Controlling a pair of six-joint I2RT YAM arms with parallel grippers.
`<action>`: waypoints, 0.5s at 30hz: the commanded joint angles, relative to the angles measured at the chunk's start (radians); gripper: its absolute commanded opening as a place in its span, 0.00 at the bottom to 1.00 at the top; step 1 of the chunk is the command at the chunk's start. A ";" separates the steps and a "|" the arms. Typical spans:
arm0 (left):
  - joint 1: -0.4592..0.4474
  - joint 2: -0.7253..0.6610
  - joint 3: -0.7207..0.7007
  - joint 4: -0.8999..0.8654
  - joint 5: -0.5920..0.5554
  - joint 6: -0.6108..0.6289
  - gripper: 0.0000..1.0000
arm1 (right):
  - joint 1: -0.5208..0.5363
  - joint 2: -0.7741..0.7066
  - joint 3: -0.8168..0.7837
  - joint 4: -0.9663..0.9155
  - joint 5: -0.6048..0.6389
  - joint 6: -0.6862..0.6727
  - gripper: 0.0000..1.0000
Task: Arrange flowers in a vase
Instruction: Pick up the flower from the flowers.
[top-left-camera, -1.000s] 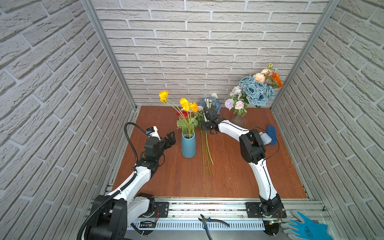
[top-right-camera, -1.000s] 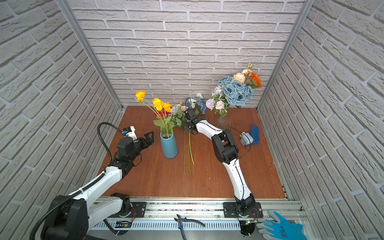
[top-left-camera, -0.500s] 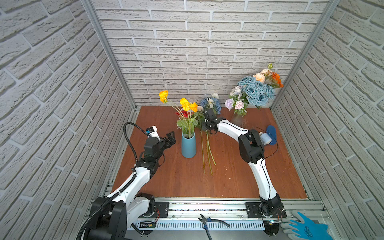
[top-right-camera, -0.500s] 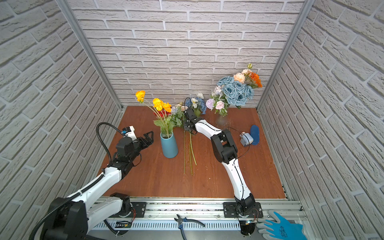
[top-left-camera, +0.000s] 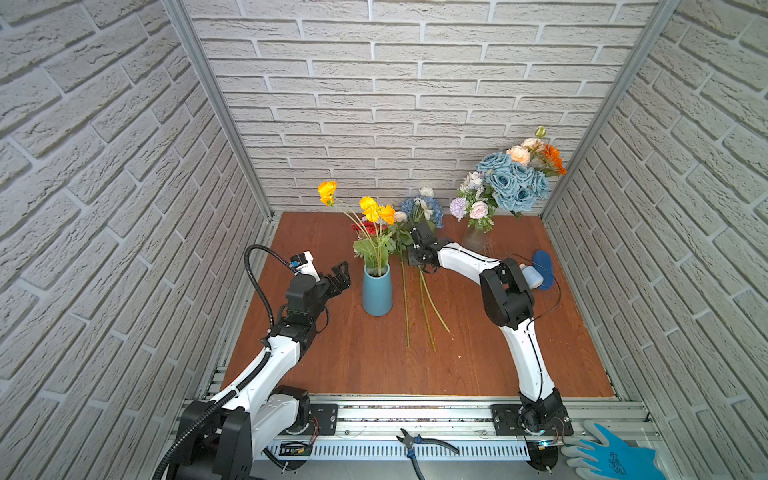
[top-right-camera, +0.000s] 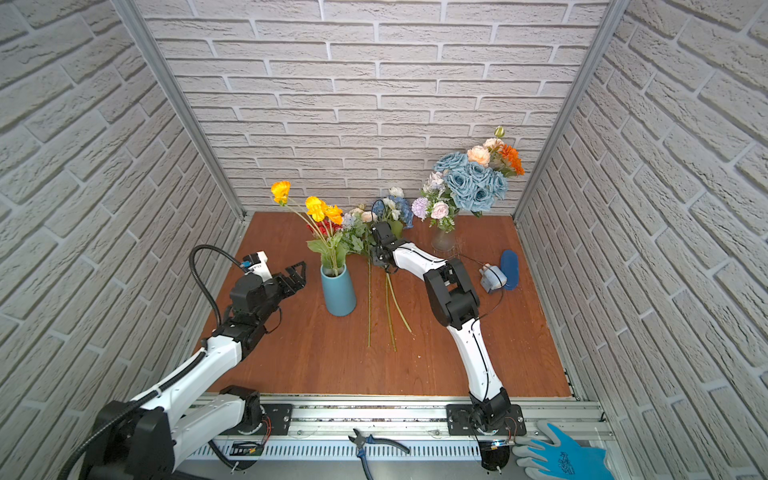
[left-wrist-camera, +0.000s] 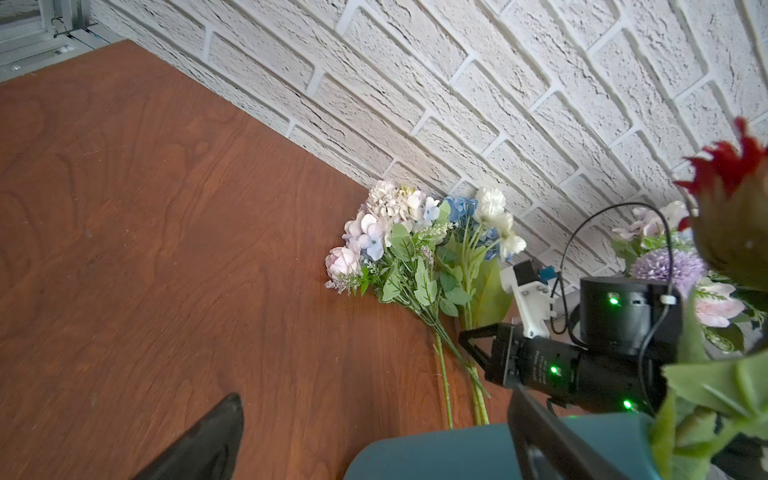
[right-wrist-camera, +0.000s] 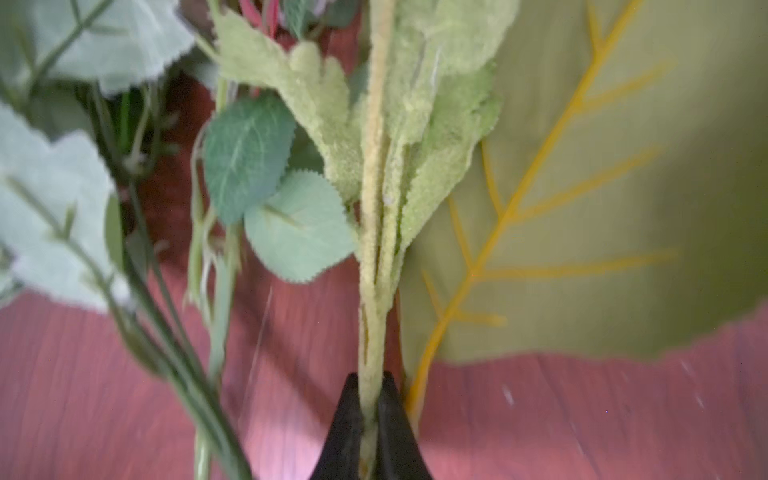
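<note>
On table (top-left-camera: 478, 353): two vases (top-left-camera: 377, 291) (top-left-camera: 473, 240), three stems (top-left-camera: 424, 307).

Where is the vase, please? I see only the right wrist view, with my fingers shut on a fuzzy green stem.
Observer: The blue vase stands upright close beside the right gripper, on the robot's left of it.
Operator: Does it hold flowers already?
Observer: Yes, yellow and orange poppies and a red bloom stand in it.
Operator: And the left gripper?
Observer: The left gripper is open, on the vase's other side, not touching it.
</note>
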 joint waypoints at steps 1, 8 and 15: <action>0.002 -0.017 0.010 0.034 0.000 0.005 0.98 | -0.004 -0.214 -0.145 0.172 -0.042 -0.053 0.06; -0.015 -0.022 0.021 0.050 0.007 0.007 0.98 | -0.034 -0.443 -0.394 0.283 -0.109 -0.163 0.06; -0.047 -0.079 0.037 0.033 0.006 0.036 0.98 | -0.058 -0.580 -0.507 0.362 -0.204 -0.188 0.06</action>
